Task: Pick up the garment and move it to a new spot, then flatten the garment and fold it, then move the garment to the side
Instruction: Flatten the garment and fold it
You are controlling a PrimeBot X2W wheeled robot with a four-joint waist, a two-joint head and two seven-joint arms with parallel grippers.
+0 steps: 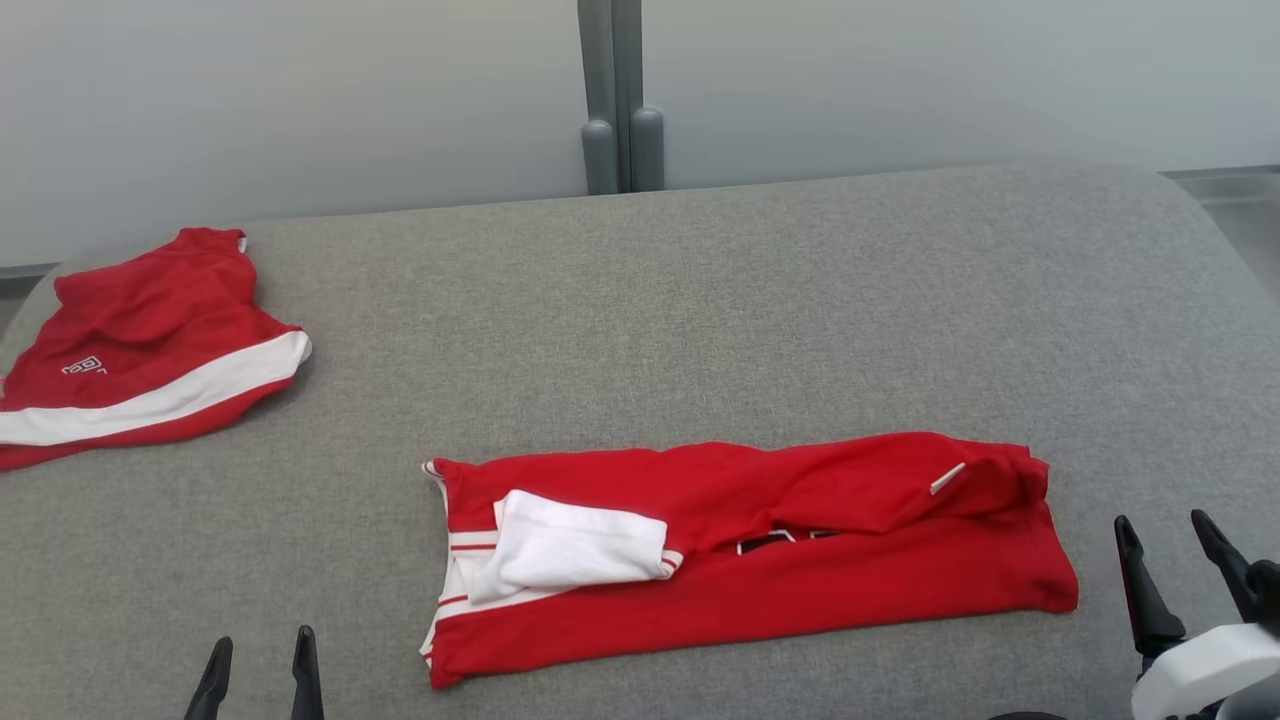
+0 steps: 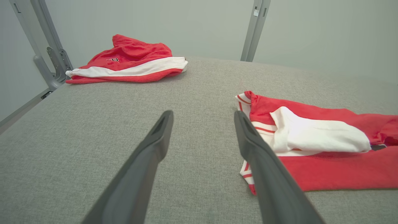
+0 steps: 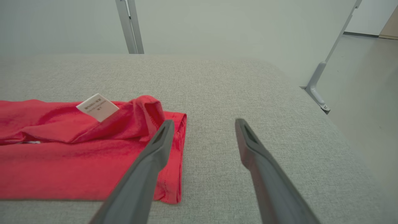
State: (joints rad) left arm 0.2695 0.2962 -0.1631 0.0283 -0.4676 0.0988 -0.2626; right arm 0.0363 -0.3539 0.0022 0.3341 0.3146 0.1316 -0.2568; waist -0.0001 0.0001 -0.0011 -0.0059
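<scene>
Head view: red garment lies between left fingers and right fingers.

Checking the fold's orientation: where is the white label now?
In the head view, the label pokes from the folded garment's right end, on its top layer, nearest the right gripper.

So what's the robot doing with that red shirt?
It is folding clothes on a grey table. The shirt lies folded into a long strip in front of it. The left claw and the right claw wait open near its two ends, and neither holds it. Another red garment lies far left.
</scene>
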